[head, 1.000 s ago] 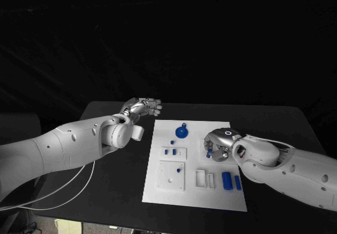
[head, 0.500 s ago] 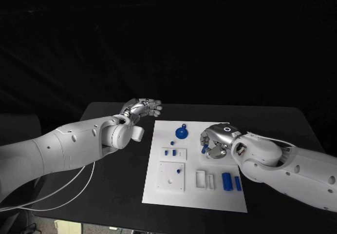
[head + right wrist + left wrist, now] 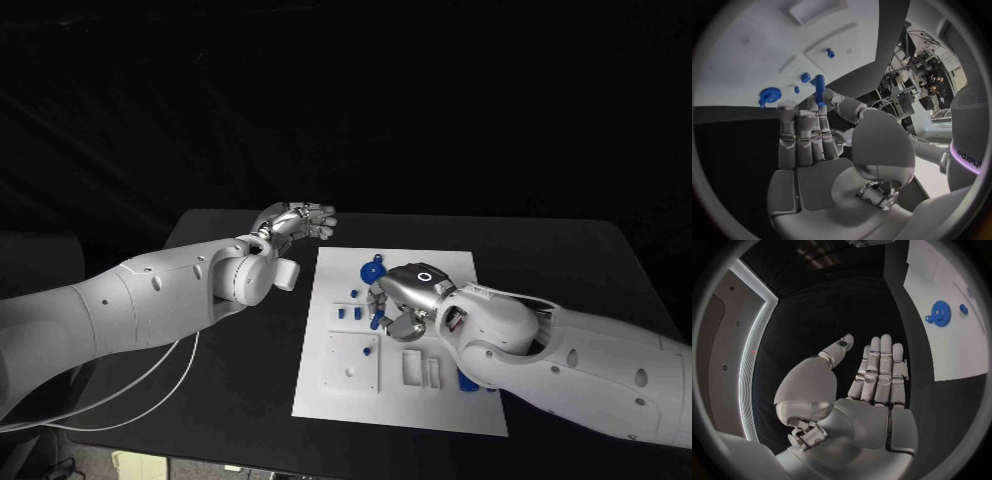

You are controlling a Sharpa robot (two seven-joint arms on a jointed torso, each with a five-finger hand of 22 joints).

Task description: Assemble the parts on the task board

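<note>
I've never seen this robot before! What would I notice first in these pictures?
First, the right robot hand over the middle of the white board, pinching a small blue peg in its fingertips. Next, the blue gear lying near the board's far edge. Then the left robot hand, held up empty above the black table, off to the board's left.
</note>
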